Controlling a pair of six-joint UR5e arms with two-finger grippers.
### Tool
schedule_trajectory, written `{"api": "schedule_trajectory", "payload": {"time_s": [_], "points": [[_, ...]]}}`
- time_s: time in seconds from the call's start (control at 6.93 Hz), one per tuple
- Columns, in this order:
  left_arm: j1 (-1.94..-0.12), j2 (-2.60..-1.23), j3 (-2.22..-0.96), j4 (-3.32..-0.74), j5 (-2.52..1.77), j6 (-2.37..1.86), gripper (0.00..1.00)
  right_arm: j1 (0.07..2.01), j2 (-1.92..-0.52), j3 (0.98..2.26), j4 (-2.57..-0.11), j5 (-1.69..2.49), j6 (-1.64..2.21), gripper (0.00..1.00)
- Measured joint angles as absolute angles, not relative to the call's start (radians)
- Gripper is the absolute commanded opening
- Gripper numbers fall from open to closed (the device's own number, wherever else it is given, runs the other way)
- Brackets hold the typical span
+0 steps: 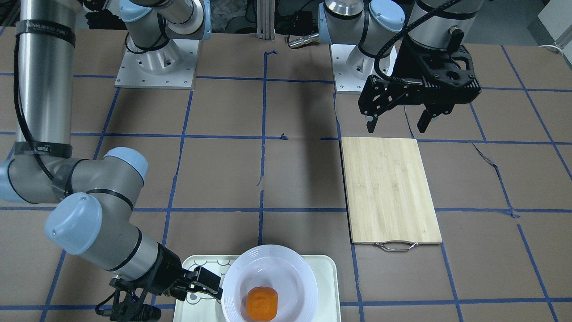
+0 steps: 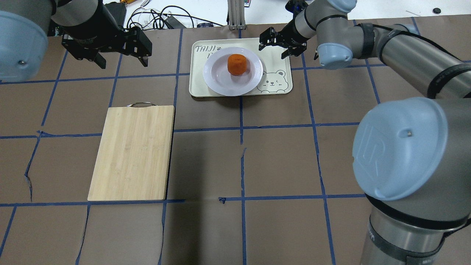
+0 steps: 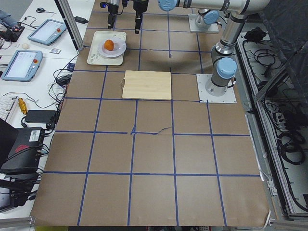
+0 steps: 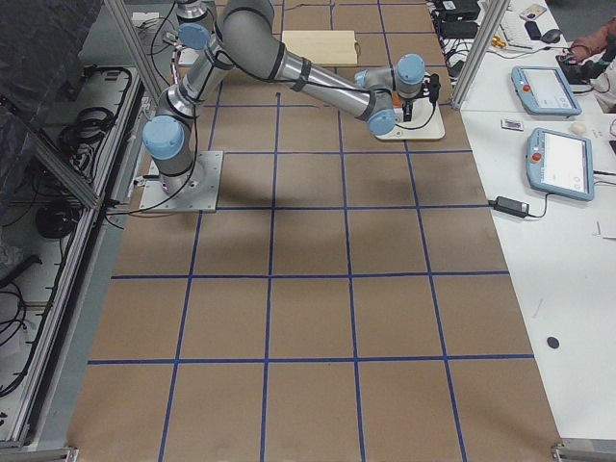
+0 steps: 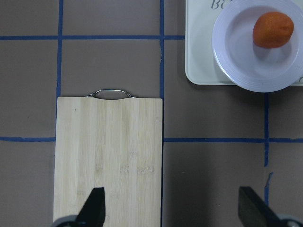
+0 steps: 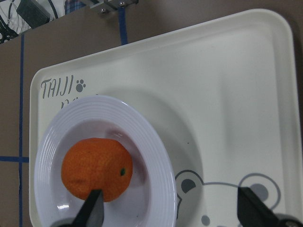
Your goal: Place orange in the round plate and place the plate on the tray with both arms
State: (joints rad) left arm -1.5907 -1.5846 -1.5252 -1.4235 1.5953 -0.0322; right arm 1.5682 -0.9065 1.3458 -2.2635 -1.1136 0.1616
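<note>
The orange (image 2: 237,63) lies in the round plate (image 2: 220,84), and the plate sits on the tray (image 2: 280,71) at the far side of the worktop (image 2: 279,162). The right arm (image 2: 404,55) has its jaws spread and empty over the tray, just beside the plate. The left arm (image 1: 438,20) has its jaws spread too, near the bamboo cutting board (image 2: 132,151).

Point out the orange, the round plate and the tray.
orange (image 2: 237,64): overhead exterior view, top of the fruit.
round plate (image 2: 209,75): overhead exterior view, left rim.
tray (image 2: 197,79): overhead exterior view, bare left strip.
</note>
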Motion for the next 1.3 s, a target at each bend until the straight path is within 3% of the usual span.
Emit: {"api": "schedule_trajectory", "payload": {"time_s": [0.58,1.01,1.3], "points": [[-1.592,-1.584,-1.528,-1.424,1.595,-0.032,1.0,1.564,-1.252,1.401,-1.722,-1.401,0.155,1.0],[-1.591,-1.585,-1.528,-1.424,1.595,-0.032,1.0,1.57,-1.466,1.539,-1.572,-1.519,0.164,1.0],[-1.591,-1.585,-1.528,-1.424,1.595,-0.031,1.0,1.573,-1.521,1.561,-1.528,-1.529,0.164,1.0]]}}
